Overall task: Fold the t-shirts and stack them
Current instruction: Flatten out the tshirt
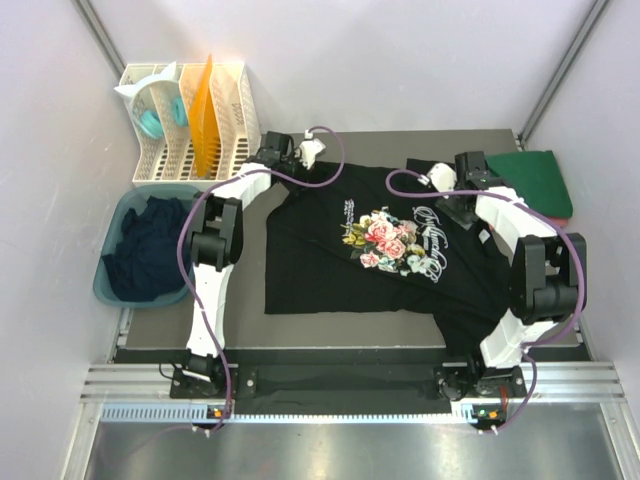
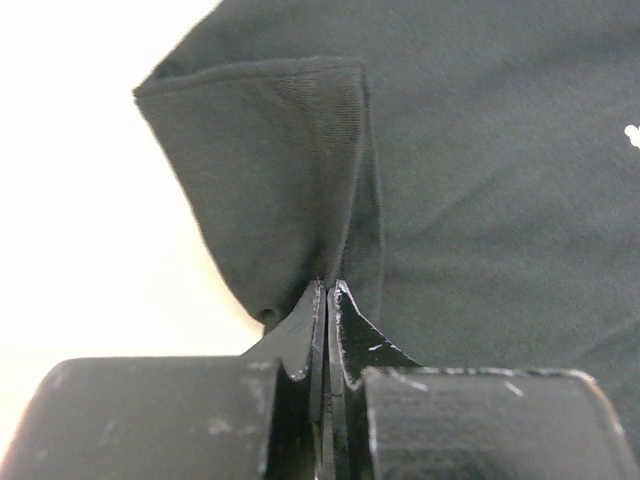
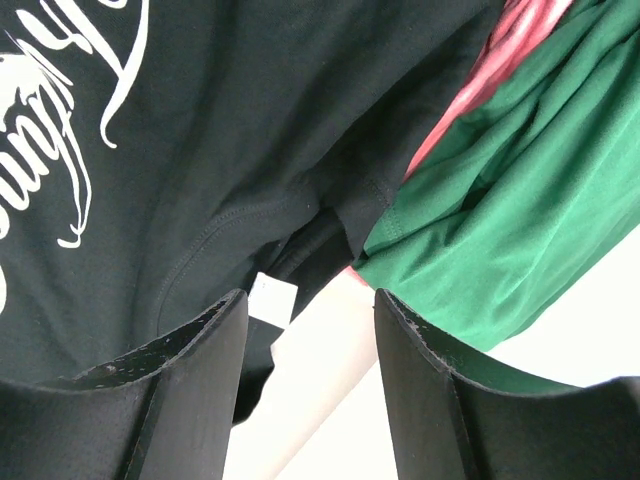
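A black t-shirt [image 1: 330, 270] with a floral chest print lies spread on the table, print up. My left gripper [image 1: 312, 158] is at its far left corner. In the left wrist view the gripper [image 2: 327, 290] is shut on a raised fold of the black t-shirt [image 2: 280, 170]. My right gripper [image 1: 432, 180] hovers at the shirt's far right edge. In the right wrist view the gripper [image 3: 310, 310] is open with nothing between its fingers, just off the collar and white label [image 3: 272, 298] of the black t-shirt [image 3: 220, 130]. A folded green t-shirt [image 3: 520, 200] lies on a pinkish-red one [image 3: 500, 50].
The green t-shirt [image 1: 540, 180] sits at the back right corner of the mat. A teal-blue tub [image 1: 115, 285] at the left holds dark navy clothes [image 1: 150, 250]. A white slotted rack [image 1: 190, 120] stands behind it.
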Controlling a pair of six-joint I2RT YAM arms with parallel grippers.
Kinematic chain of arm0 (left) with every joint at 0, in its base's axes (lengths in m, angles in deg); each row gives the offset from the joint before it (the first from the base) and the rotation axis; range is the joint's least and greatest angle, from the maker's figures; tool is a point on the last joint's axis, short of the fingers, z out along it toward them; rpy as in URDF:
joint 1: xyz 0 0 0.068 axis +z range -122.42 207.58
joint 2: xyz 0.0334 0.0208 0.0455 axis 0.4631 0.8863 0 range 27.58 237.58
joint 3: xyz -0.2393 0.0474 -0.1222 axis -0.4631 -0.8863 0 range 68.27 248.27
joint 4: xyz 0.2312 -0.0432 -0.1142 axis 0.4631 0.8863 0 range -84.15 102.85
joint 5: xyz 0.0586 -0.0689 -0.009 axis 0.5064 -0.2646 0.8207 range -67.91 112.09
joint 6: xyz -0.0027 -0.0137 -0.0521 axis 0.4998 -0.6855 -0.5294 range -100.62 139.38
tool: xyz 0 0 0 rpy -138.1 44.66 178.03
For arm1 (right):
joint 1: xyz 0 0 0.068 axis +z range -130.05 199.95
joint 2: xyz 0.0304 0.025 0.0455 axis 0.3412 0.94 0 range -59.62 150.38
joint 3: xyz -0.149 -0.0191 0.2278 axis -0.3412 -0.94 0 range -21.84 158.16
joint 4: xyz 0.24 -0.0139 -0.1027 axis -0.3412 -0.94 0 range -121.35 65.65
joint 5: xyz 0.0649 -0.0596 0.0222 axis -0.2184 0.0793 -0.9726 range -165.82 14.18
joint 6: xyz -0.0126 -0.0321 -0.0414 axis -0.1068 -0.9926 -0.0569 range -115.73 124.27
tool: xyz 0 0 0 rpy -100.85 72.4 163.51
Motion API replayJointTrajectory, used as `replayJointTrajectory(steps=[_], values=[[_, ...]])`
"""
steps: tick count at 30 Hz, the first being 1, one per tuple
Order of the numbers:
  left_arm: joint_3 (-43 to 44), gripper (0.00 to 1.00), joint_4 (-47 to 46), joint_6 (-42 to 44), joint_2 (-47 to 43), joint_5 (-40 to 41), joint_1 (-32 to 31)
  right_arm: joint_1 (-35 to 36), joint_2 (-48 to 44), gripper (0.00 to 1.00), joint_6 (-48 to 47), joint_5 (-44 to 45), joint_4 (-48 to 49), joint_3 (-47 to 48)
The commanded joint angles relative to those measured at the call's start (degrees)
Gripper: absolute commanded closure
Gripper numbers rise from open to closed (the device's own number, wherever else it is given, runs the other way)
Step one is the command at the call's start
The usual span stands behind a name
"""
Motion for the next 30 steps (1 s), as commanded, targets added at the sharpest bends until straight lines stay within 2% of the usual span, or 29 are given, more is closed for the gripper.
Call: replayJointTrajectory(steps=[1,5,19,25,30], values=[[-1.1,1.0,-5.7,-1.6,-5.4,2.4,-0.2,0.9,0.3,0.46,0.2,0.8,1.3,2.5],[-2.1,1.0,-9.5,-3.6,-6.5,5.6,-0.2,0.8,0.3,0.46,0.2,0.8,1.4,1.9],[-2.7,1.0,-13.5,-4.1,-7.0,15.6,-0.1,0.9,-0.3,0.46,-0.1,0.8,0.9,1.8],[-4.1,0.98,-16.7,-4.3,-7.1,22.6,-0.1,0.9,-0.8,0.46,-0.2,0.8,0.6,1.3],[-5.1,0.96,-19.9,-4.5,-6.9,31.6,-0.2,1.0,-1.1,0.46,-0.2,1.0,0.6,0.8]])
